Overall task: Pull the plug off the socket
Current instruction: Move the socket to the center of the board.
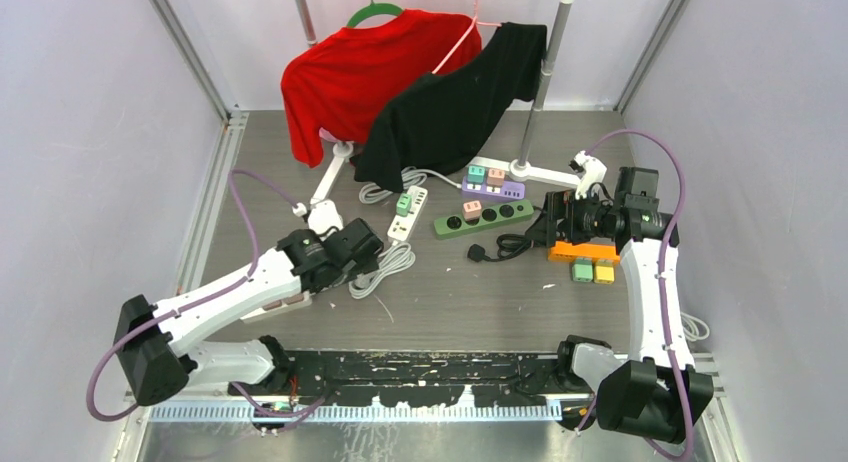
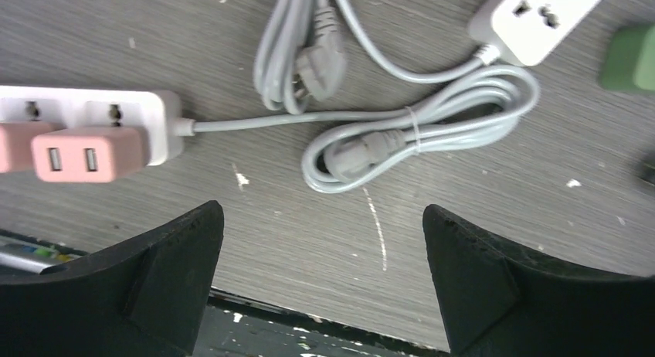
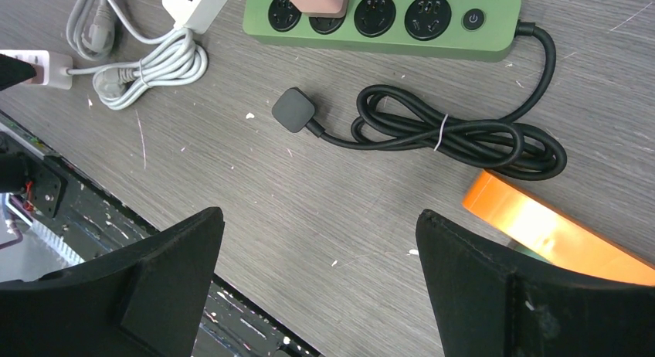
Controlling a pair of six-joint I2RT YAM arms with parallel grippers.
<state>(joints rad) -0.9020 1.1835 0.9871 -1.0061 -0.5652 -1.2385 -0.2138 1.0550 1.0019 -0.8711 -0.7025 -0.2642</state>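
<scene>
Grey wood-grain tabletop [image 1: 450,302] lies bare between my two grippers, both spread wide and holding nothing: left gripper [image 2: 320,218], right gripper [image 3: 318,226]. Overhead, my left arm [image 1: 230,292] hides most of the white power strip [image 2: 147,113]. My left wrist view shows it plainly, a pink two-port plug [image 2: 89,152] seated near its cabled end, ahead-left of my fingers. My right wrist view shows one green four-socket strip [image 3: 382,21] carrying a second pink plug [image 3: 315,0].

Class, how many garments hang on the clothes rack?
2: a red T-shirt on the green hanger, left; a black garment draped beside it, right. Others could hide behind.
</scene>
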